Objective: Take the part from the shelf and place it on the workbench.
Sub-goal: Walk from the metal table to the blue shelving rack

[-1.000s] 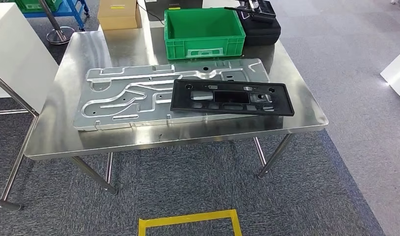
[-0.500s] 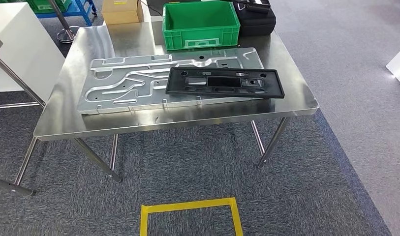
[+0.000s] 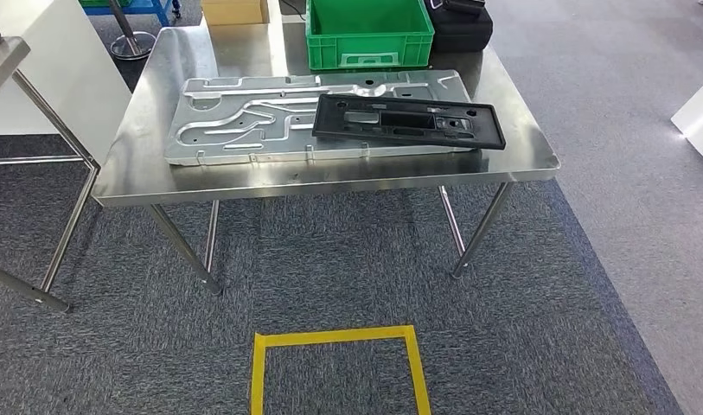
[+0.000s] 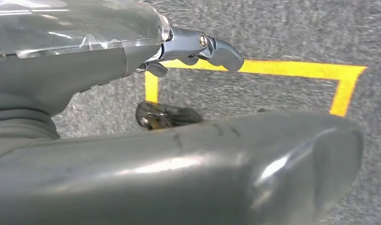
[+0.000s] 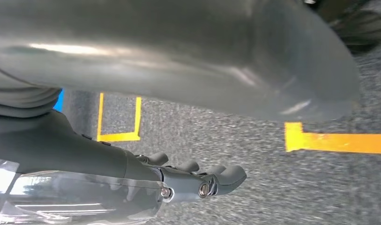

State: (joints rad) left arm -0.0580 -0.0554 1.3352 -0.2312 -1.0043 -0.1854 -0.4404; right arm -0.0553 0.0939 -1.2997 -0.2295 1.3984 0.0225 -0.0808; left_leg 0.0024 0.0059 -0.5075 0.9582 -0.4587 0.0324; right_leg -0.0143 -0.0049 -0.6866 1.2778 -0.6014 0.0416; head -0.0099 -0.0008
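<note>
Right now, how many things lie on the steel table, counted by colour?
Silver: 1, the metal panel
Black: 2, the frame and the case
Green: 1, the bin
Total: 4

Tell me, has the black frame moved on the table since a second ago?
No. The black frame lies across the metal plate in front of the green crate as before. The whole picture shifted, so the camera moved, not the frame.
</note>
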